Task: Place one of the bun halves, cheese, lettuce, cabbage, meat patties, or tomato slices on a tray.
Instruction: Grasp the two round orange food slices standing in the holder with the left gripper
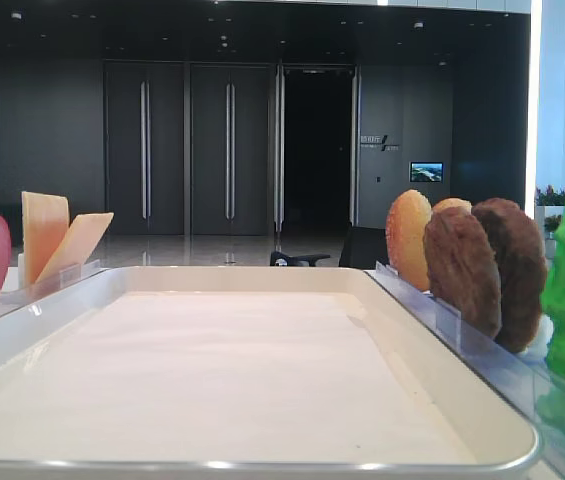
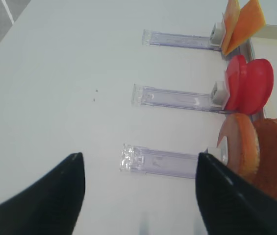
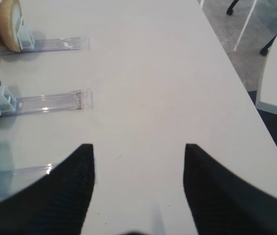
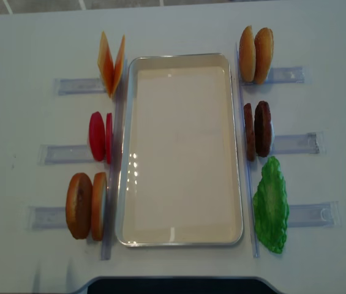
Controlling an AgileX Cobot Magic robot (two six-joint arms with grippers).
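The cream tray (image 4: 182, 236) lies mid-table with nothing on it. Left of it stand cheese (image 4: 111, 61), tomato slices (image 4: 99, 136) and bun halves (image 4: 86, 205). On its right stand more bun halves (image 4: 256, 54), meat patties (image 4: 257, 130) and a green lettuce leaf (image 4: 272, 205). Cabbage is out of view. My left gripper (image 2: 139, 156) hangs open above the table, left of the buns (image 2: 263, 152), tomato (image 2: 250, 85) and cheese (image 2: 241, 22). My right gripper (image 3: 138, 147) is open over bare table, with a bun (image 3: 6, 22) far to its upper left. Neither holds anything.
Clear plastic holder rails (image 4: 295, 144) stick out from each food pair toward the table's sides (image 2: 165, 161) (image 3: 50, 103). The table edge (image 3: 246, 93) runs close on the right of the right wrist view, with floor and chair legs beyond.
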